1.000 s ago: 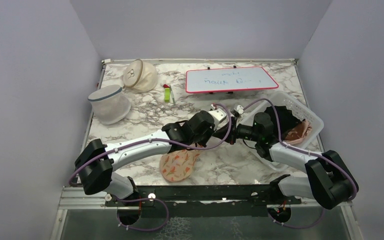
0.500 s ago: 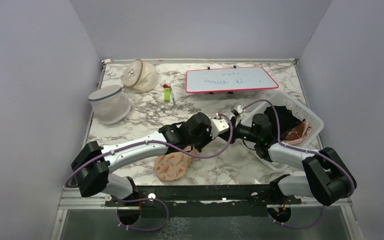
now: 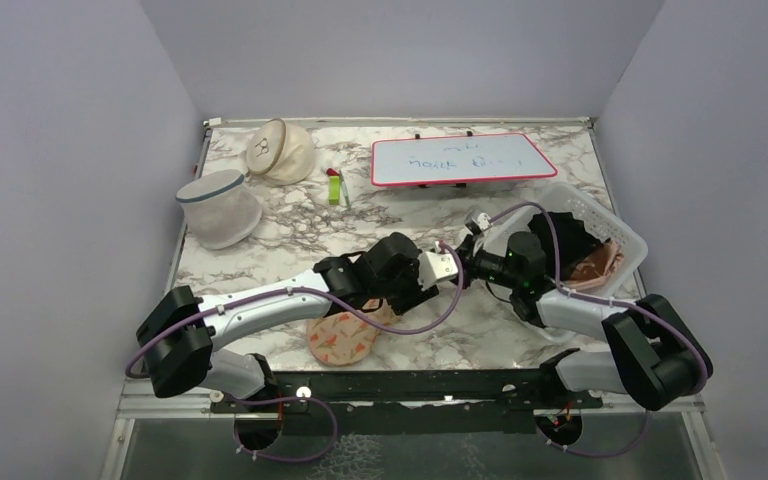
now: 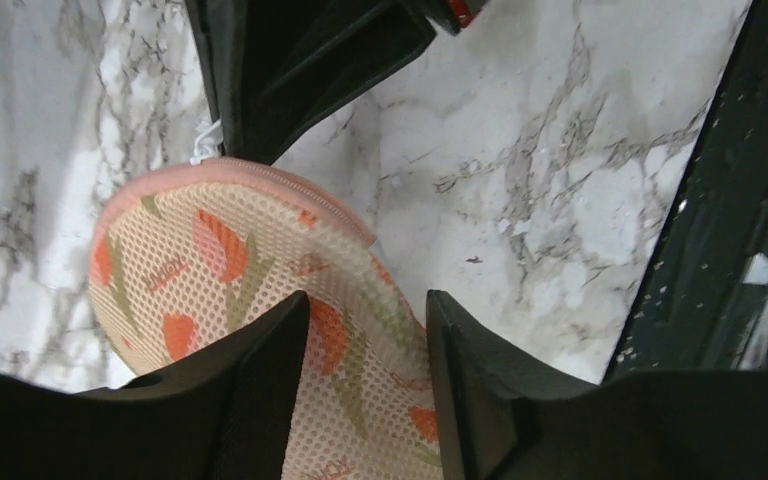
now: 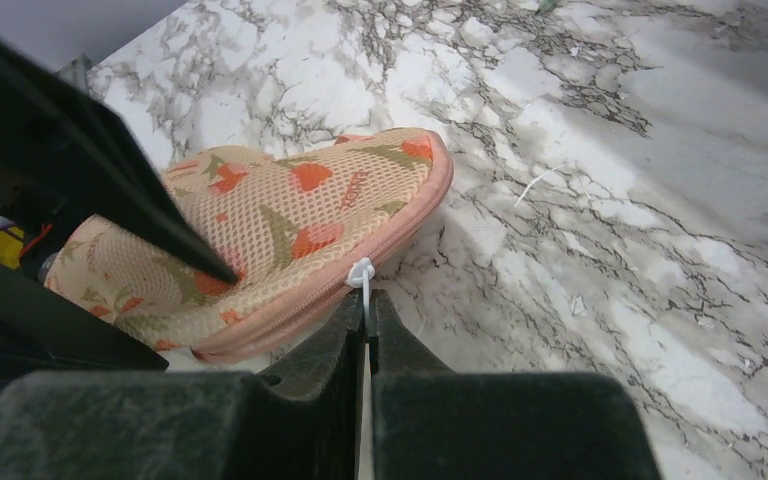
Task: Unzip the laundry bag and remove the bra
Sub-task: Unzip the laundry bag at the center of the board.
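Right gripper (image 5: pixel 365 302) pinched shut on white zip pull (image 5: pixel 361 272); laundry bag (image 5: pixel 260 235) stretches lengthwise away from it, its edge between left gripper's parted fingers; clear basket (image 3: pixel 632 243) behind.

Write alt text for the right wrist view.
The right tool is shut on the white zip pull at the edge of a flower-printed pink laundry bag lying on a marble table. Dark fingers of the left tool are open around the bag's edge.
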You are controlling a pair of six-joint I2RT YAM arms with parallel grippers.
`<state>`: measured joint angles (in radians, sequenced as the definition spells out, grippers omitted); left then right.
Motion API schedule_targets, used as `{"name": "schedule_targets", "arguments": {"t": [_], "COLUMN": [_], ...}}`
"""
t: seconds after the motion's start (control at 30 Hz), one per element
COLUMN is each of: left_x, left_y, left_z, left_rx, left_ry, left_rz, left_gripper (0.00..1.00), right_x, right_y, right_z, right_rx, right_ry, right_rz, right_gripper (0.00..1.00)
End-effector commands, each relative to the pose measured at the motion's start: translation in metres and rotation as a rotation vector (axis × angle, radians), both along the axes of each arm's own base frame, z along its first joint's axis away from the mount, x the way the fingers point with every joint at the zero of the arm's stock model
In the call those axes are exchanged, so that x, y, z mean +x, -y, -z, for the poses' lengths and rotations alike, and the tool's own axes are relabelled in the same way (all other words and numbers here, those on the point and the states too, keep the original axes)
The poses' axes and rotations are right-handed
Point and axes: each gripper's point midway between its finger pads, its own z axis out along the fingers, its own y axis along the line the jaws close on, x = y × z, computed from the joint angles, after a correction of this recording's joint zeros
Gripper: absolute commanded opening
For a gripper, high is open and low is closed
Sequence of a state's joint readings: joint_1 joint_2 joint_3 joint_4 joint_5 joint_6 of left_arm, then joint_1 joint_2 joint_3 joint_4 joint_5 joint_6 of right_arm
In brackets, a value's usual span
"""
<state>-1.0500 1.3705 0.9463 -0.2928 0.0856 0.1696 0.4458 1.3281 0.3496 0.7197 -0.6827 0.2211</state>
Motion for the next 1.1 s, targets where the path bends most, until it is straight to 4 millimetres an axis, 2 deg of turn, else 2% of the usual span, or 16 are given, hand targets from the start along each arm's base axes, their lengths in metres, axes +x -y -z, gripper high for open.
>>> {"name": "schedule_targets", "arguments": {"t": [0.0,0.07,0.13,0.2,0.27,0.37,0.47,0.6,0.7,0.8,0.9,1.07], "left_x": [-0.006,-0.004,0.004,0.016,0.021,0.010,-0.004,-0.015,-0.008,0.010,0.028,0.044], "left_y": [0.002,0.003,0.003,-0.001,0.004,0.024,0.037,0.045,0.040,0.024,0.002,-0.027], "left_z": [-0.001,-0.005,-0.013,-0.021,-0.030,-0.041,-0.039,-0.022,-0.001,0.014,0.021,0.030], "left_rx": [-0.088,-0.145,-0.190,-0.210,-0.233,-0.321,-0.377,-0.391,-0.323,-0.217,-0.099,0.080], "left_ry": [-0.071,-0.087,-0.084,-0.090,-0.127,-0.212,-0.270,-0.320,-0.269,-0.141,0.010,0.164], "left_rz": [-0.108,-0.171,-0.252,-0.378,-0.447,-0.420,-0.396,-0.368,-0.398,-0.429,-0.432,-0.416], "left_gripper": [0.46,0.55,0.60,0.61,0.62,0.67,0.67,0.58,0.38,0.32,0.28,0.16], "right_x": [-0.001,-0.001,-0.002,0.000,0.002,0.001,-0.003,-0.008,-0.015,-0.022,-0.025,-0.027], "right_y": [0.010,0.013,0.014,0.018,0.021,0.024,0.024,0.022,0.018,0.014,0.015,0.014], "right_z": [-0.021,-0.023,-0.024,-0.022,-0.024,-0.030,-0.034,-0.034,-0.030,-0.028,-0.021,-0.005], "right_rx": [0.048,0.047,0.045,0.046,0.048,0.054,0.037,0.021,0.033,0.049,0.039,-0.018], "right_ry": [0.087,0.094,0.085,0.055,0.028,0.005,0.004,-0.013,-0.066,-0.116,-0.144,-0.216], "right_rz": [0.067,0.087,0.098,0.131,0.170,0.192,0.176,0.147,0.113,0.080,0.085,0.074], "right_gripper": [0.01,0.01,0.01,0.01,0.01,0.01,0.01,0.01,0.01,0.01,0.01,0.01]}}
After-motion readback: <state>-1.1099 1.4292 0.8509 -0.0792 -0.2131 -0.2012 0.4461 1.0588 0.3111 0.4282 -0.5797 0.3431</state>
